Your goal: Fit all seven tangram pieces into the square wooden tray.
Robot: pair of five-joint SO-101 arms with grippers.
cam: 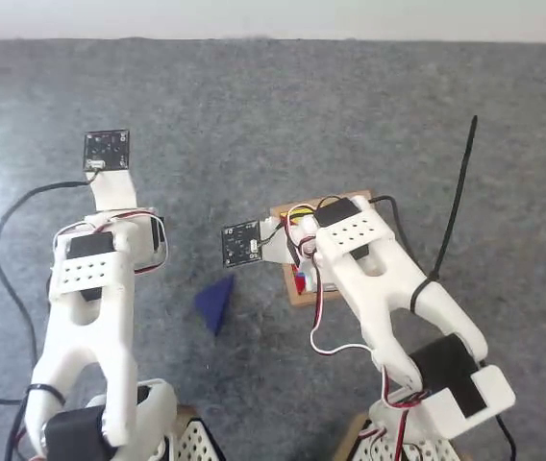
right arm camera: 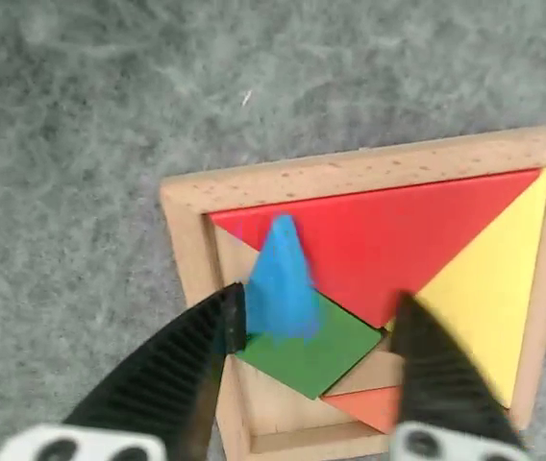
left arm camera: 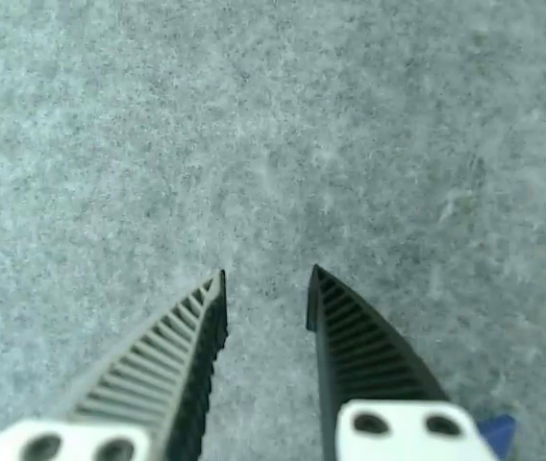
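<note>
Pincer (right arm camera: 321, 293) on right arm gapes over tray (right arm camera: 186, 250), blue piece (right arm camera: 278, 279) between.

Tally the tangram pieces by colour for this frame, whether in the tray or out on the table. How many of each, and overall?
red piece: 1
yellow piece: 1
green piece: 1
orange piece: 1
light blue piece: 1
dark blue piece: 1
Total: 6

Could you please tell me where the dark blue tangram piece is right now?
In the high view, the dark blue piece lies on the grey table between the two arms, just left of the wooden tray beneath the right arm.
</note>
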